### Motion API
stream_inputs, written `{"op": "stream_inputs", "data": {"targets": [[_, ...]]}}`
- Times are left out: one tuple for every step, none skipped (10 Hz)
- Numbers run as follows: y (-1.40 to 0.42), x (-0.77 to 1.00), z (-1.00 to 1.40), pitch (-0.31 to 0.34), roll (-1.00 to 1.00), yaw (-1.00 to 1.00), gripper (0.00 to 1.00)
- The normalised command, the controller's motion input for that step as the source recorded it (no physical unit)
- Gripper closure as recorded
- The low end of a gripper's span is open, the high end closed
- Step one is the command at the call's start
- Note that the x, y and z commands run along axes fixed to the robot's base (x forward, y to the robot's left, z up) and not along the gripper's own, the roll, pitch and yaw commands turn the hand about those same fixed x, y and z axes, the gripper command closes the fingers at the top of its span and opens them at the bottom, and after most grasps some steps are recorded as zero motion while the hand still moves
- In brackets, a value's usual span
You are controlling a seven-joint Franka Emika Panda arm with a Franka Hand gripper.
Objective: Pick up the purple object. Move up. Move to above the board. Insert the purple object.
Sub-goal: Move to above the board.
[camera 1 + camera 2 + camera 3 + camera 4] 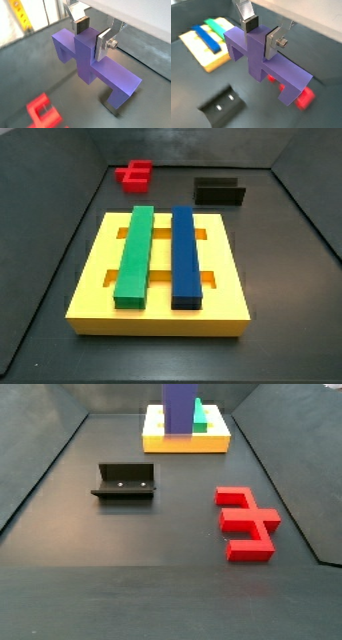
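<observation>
Dark grey matte floor point(147, 534) fills the enclosure, walled in the same grey on every side. Taking the yellow board point(94, 298) as landmark: in a side view a green bar point(135, 253) lies on the left across its two crosswise slots and a dark-blue bar point(185, 256) likewise beside it. Behind the board sit a red block point(134, 172), then the black fixture point(219, 192) to its right. In both wrist views the claw point(262, 31) is closed on the central post of the purple object point(271, 67), lifted clear of the floor, with the board off to one side.
</observation>
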Motion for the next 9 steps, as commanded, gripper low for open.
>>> {"op": "stream_inputs", "data": {"targets": [[-1.4, -0.18, 0.15, 0.045, 0.01, 1.0, 1.0], [-1.4, -0.18, 0.14, 0.046, 0.0, 1.0, 1.0], [-1.4, -0.17, 0.15, 0.049, 0.01, 1.0, 1.0], [-1.4, -0.17, 0.15, 0.05, 0.01, 1.0, 1.0], [-1.4, -0.17, 0.15, 0.047, 0.01, 1.0, 1.0], [-1.4, -0.17, 0.16, 0.047, 0.01, 1.0, 1.0], [-1.4, -0.17, 0.17, 0.048, 0.01, 1.0, 1.0], [-1.4, -0.17, 0.17, 0.05, 0.01, 1.0, 1.0], [-1.4, -0.13, 0.2, 0.059, 0.01, 1.0, 1.0]]}}
